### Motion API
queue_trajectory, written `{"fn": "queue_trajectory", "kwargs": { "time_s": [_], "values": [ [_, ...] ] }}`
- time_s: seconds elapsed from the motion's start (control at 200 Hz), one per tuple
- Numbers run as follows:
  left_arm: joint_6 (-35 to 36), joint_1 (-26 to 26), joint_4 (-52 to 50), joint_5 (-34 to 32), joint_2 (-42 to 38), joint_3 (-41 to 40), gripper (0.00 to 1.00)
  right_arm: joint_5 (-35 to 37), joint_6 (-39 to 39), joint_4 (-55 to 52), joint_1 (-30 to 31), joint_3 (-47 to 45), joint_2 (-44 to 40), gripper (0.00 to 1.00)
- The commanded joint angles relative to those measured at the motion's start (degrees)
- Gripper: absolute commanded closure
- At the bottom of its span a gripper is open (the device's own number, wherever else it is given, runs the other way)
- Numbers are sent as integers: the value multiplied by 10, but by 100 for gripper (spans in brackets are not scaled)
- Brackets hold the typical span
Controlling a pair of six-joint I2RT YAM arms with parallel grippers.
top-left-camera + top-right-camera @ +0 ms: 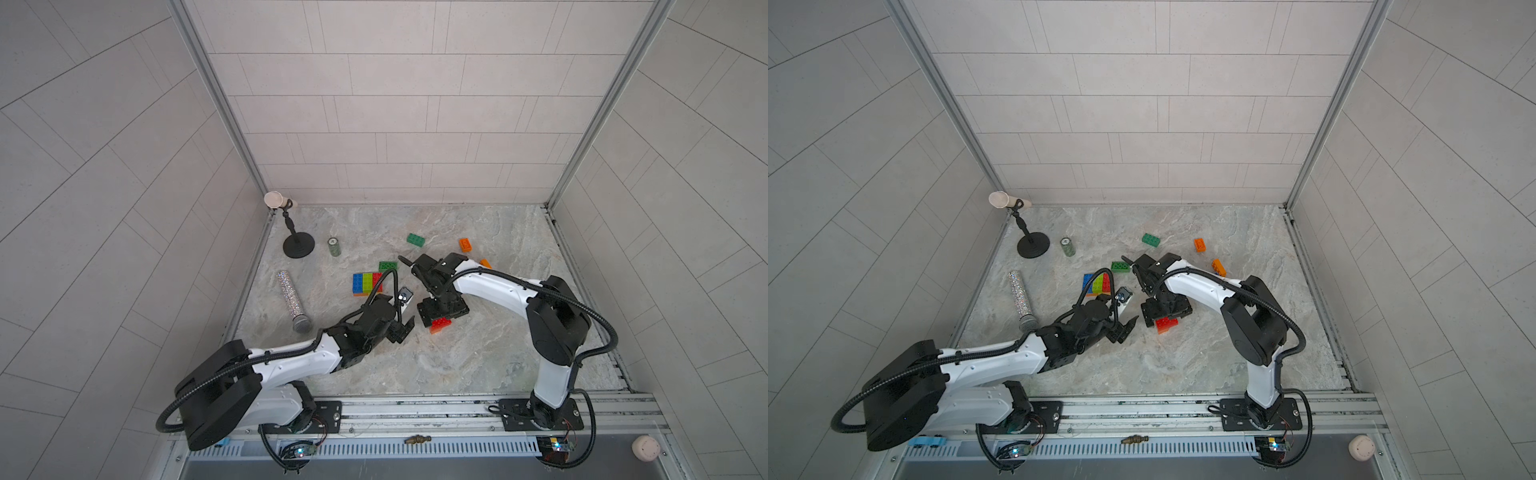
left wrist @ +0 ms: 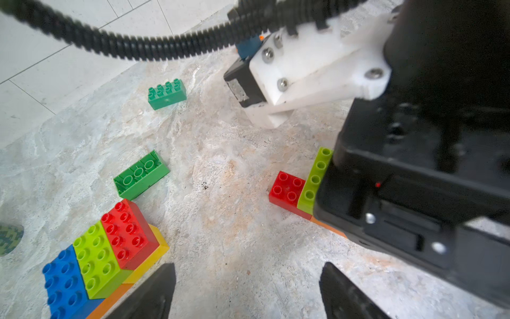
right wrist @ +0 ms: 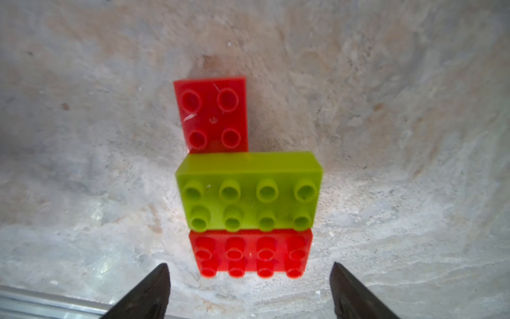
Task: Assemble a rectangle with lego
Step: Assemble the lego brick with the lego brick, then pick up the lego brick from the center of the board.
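Lego, main block (image 1: 367, 282): lay on the marbled table (image 1: 457, 365), just ahead of the left arm. Blue, lime and red bricks sat side by side on top, with yellow and orange showing beneath.
Lego, second block (image 1: 441, 323): lay directly under the right gripper. A lime brick (image 3: 248, 193) sat between two red ones, and an orange edge showed below in the left wrist view. Its outline was stepped, not yet a rectangle.
Lego, loose: an upright green brick (image 1: 415, 240) lay toward the back wall. An overturned green brick (image 1: 387, 266) lay near the main block. A far orange brick (image 1: 466, 244) and a near orange brick (image 1: 485, 263) lay beyond the right arm.
Count by colour: red three, lime two, blue one, green two, yellow one. Orange came to two loose plus one edge under each block. Anything hidden under the arms went uncounted.
Right gripper (image 3: 249, 264): jaws were spread wide and grasped nothing. The tips stood to either side of the near red brick, apart from it.
Left gripper (image 2: 248, 276): jaws were spread and empty, over bare table between the two blocks.
Step in hand: judged to be the release at the second block.
Next move: called for lifting the right arm clear, then fetching a loose brick to square the outline, or joining the two blocks. The overturned green brick would need righting.
Other items: one green can (image 1: 334, 247), one glittery tube (image 1: 291, 295), one black stand (image 1: 298, 246).
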Motion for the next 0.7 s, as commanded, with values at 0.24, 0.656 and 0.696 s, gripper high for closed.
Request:
{"fn": "queue_trajectory", "kwargs": {
  "time_s": [0.24, 0.656, 0.696],
  "values": [
    [-6, 14, -105, -36, 41, 128, 9, 9, -52, 27, -184, -2, -92, 23],
    [-36, 83, -126, 0, 100, 228, 0, 175, -109, 51, -273, 135, 76, 30],
    [-31, 83, -130, 14, 109, 237, 0, 170, -109, 51, -278, 146, 92, 30]
  ]
}}
